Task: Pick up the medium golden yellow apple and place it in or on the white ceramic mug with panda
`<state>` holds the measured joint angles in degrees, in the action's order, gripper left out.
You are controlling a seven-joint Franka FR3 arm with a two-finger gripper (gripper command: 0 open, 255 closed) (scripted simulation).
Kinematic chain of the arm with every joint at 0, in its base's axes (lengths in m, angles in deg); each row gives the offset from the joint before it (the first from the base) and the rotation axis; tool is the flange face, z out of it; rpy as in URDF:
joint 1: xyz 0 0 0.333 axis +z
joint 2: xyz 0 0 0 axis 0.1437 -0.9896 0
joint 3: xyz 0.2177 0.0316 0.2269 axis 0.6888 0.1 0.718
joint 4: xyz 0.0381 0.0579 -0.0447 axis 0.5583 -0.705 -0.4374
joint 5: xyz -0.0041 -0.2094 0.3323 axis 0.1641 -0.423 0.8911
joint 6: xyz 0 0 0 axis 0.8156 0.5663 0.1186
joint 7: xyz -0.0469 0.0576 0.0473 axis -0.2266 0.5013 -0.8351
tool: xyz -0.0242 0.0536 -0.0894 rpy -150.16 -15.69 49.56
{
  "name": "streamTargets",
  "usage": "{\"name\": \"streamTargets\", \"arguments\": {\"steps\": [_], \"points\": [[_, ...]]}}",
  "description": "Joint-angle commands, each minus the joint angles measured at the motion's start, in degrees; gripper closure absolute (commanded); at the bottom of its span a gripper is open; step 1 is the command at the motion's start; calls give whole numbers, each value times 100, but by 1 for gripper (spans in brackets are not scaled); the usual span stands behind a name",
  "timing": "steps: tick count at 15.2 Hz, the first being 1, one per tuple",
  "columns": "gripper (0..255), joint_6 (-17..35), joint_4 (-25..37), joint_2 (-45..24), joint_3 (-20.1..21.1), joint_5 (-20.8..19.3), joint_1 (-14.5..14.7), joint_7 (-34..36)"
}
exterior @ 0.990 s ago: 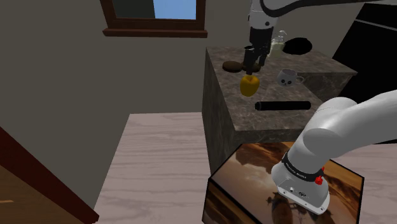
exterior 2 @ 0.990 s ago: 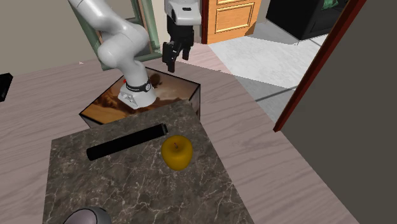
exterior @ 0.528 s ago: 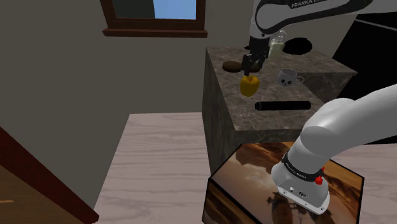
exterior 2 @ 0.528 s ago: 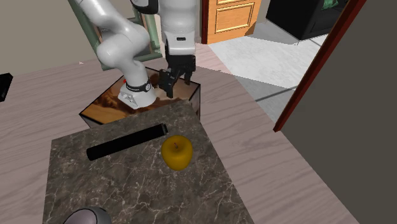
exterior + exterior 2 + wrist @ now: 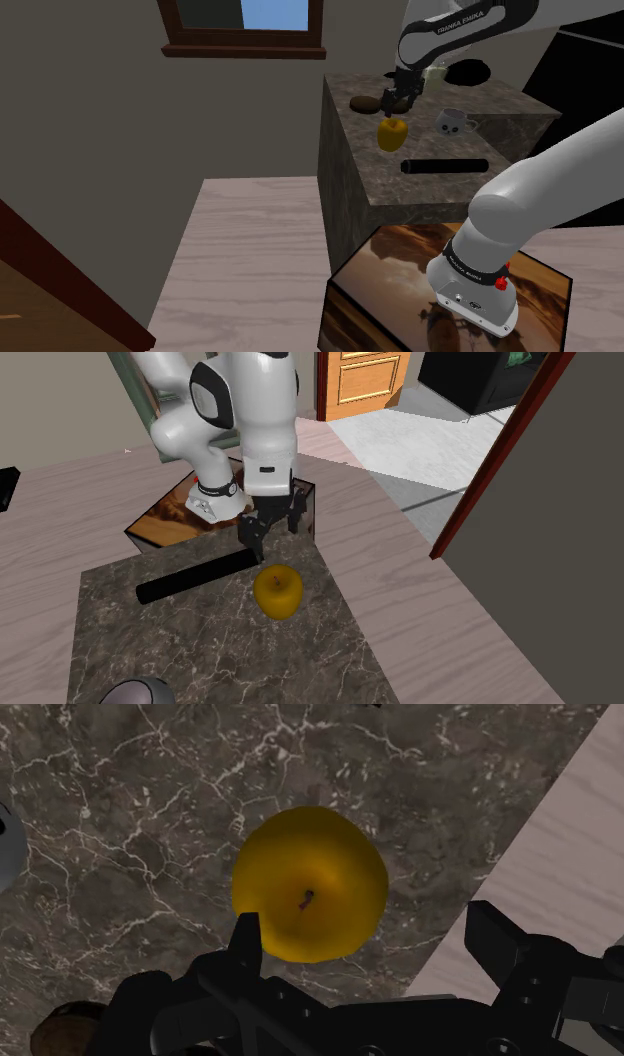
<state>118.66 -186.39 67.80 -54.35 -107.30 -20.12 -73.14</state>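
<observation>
Apple (image 5: 391, 134) is sitting upright on the dark marbled tabletop (image 5: 500, 100), stem dimple facing up, near the tabletop's edge. In the shoulder view the mug (image 5: 452, 121) is standing to the apple's right, apart from it. A black cylinder (image 5: 444, 165) is lying nearer the stand (image 5: 400, 290).

Handling, as a judgement:
- The fruit is looking firm, smooth-skinned and round, probably light enough for a moderate squeeze.
- That gloss is suggesting it could slip or roll if pinched high or low.
- The best hold is likely across the widest girth, one finger on each flank, stem between them.
- The mug is looking small beside it, so the apple may end up resting on the rim rather than dropping inside.

Tool (image 5: 368, 939) is released. Its two black fingers are standing wide apart and touching nothing.
- In the wrist view the apple (image 5: 310, 884) is lying ahead of the fingers, shifted toward one of them rather than centred.
- In the second exterior view the tool (image 5: 272, 537) is hovering just above and behind the apple (image 5: 278, 592), close to the cylinder's (image 5: 198, 576) end.

Arm is rising from the stand, arching over the tabletop and pointing the wrist almost straight down. Centring over the stem is looking necessary before any closing.
</observation>
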Motion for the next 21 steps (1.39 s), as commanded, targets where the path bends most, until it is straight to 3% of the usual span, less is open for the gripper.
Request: {"name": "streamTargets", "arguments": {"steps": [1,10,17,18,21], "points": [[0,375,80,-278,-149,-52,-103,29],[0,1147,-100,-808,-329,-91,-162,28],[0,1147,-100,-808,-329,-91,-162,28],[255,1147,-99,-809,-329,-91,-162,28],[255,1147,-100,-809,-328,-91,-162,28]]}}
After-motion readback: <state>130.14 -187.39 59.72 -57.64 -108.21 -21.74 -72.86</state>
